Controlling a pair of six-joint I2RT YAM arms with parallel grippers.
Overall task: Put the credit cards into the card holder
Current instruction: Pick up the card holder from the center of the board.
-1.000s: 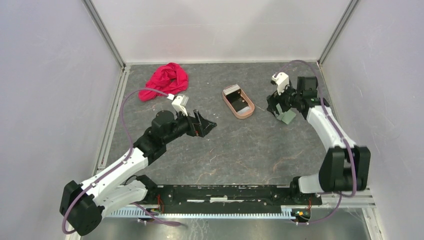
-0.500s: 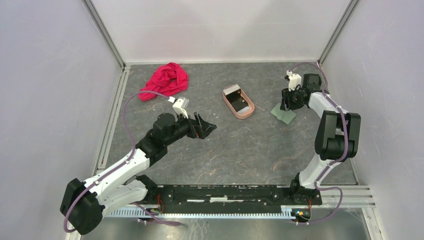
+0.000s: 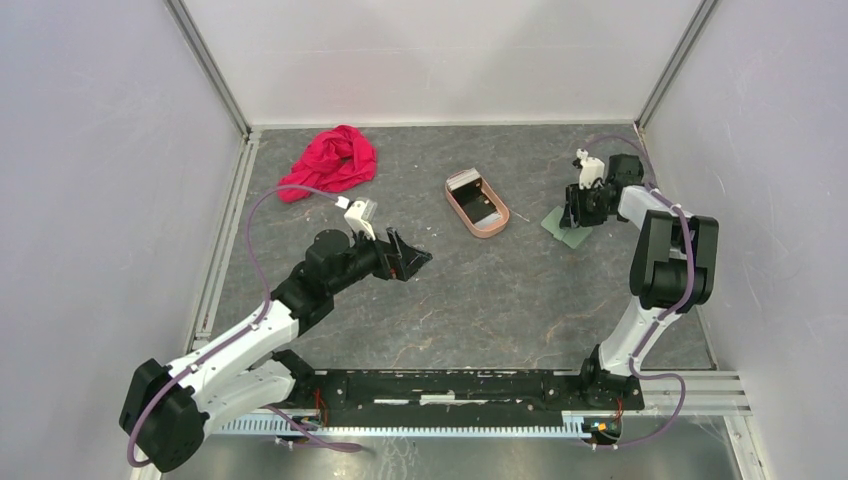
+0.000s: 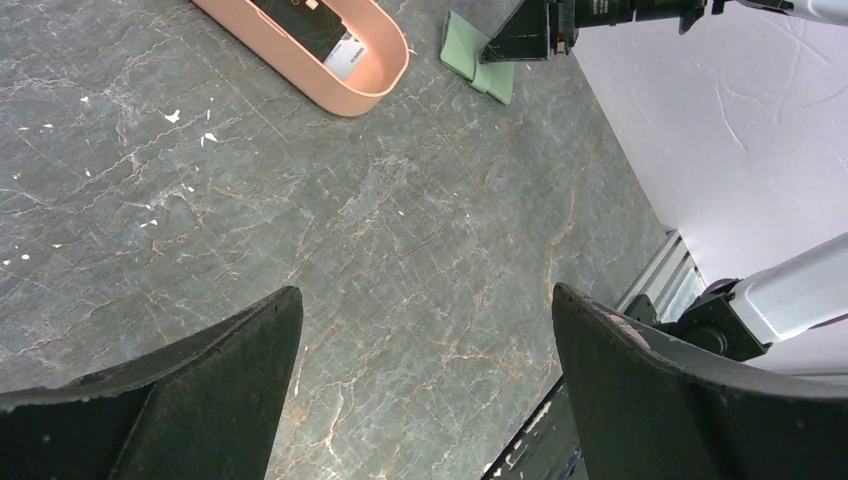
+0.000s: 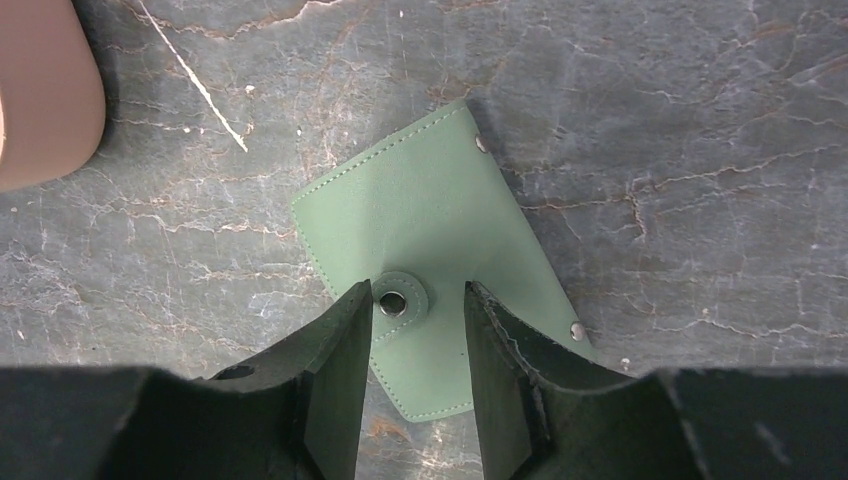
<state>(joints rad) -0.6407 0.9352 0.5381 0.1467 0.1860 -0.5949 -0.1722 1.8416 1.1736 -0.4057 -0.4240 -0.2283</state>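
**Right gripper (image 5: 417,300) parked over the card holder (image 5: 430,240), zero cards loaded so far**

Its jaws are set to a narrow gap and nothing is gripped between them. In the right wrist view the two fingers are seen straddling the little snap button (image 5: 398,301), with the sage-green holder lying flat on the table right under the tips. Whether the leather is actually being touched can't be told.

Progress-wise, pretty much nothing is done yet. No card is seen in or on the holder, and only its green outer side is shown, so the pockets aren't exposed. The credit cards (image 4: 345,58) are spotted in the pinkish-tan tray (image 4: 385,85), a dark one and a silvery-white one at least. An exact count can't be made out.

The holder is found at the right side of the table, near the tray but clear of it. The left gripper (image 4: 425,295) is held wide apart and empty, well short of the tray. A red cloth (image 3: 333,160) is bunched up at the far left.

So it's judged that the holder has to be opened first, then each card fetched and slid in.
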